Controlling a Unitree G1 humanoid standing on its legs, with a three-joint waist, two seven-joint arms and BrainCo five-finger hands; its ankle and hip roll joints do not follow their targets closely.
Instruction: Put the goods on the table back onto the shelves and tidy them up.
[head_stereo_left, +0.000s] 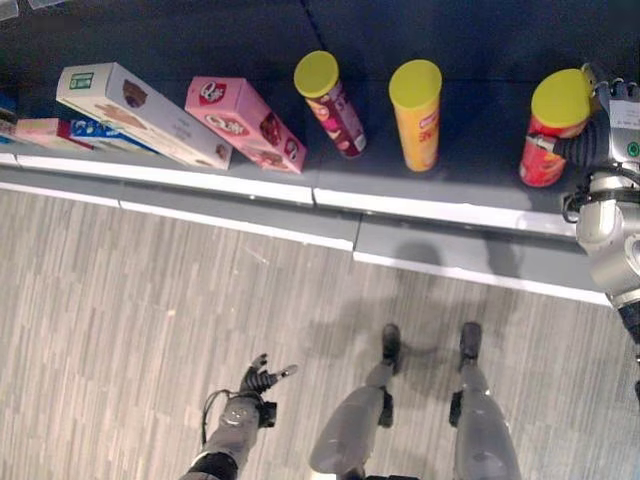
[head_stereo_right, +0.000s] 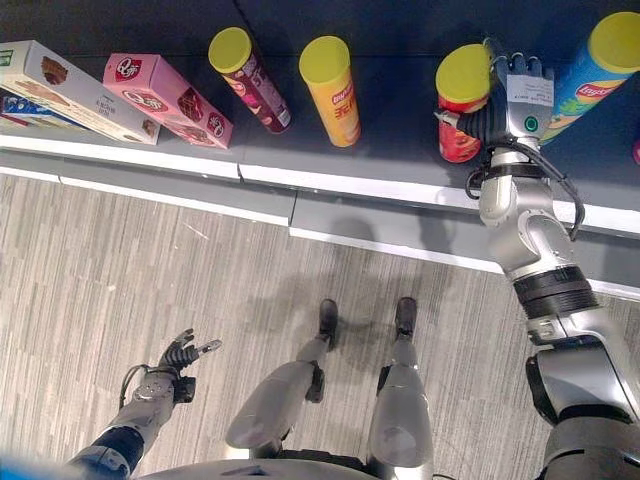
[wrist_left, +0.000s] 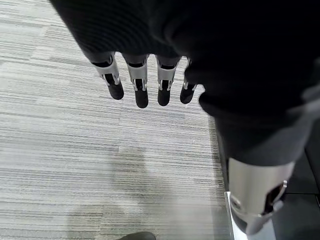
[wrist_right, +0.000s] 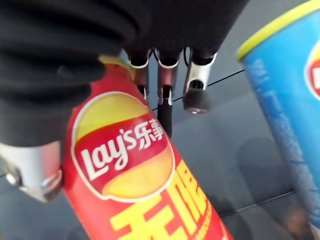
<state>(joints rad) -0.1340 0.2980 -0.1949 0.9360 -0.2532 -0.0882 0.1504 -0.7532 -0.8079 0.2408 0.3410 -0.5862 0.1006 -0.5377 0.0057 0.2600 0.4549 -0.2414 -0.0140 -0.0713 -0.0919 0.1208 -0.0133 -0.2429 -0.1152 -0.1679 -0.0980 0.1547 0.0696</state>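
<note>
On the dark shelf (head_stereo_right: 400, 120) — red can (head_stereo_right: 460, 110) upright, within the right hand's (head_stereo_right: 510, 105) curled fingers.

The red can (wrist_right: 145, 190) in the right robot hand (head_stereo_right: 505, 105) is showing a glossy printed wrap and a matt yellow plastic-looking lid. The blue can (wrist_right: 285, 100) just beside that robot hand is looking equally glossy. The dark shelf (head_stereo_right: 390, 170) under it is appearing smooth and matt. The floor (wrist_left: 75, 165) beneath the left robot hand (wrist_left: 140, 85) is looking like rough, streaked grey carpet.
</note>
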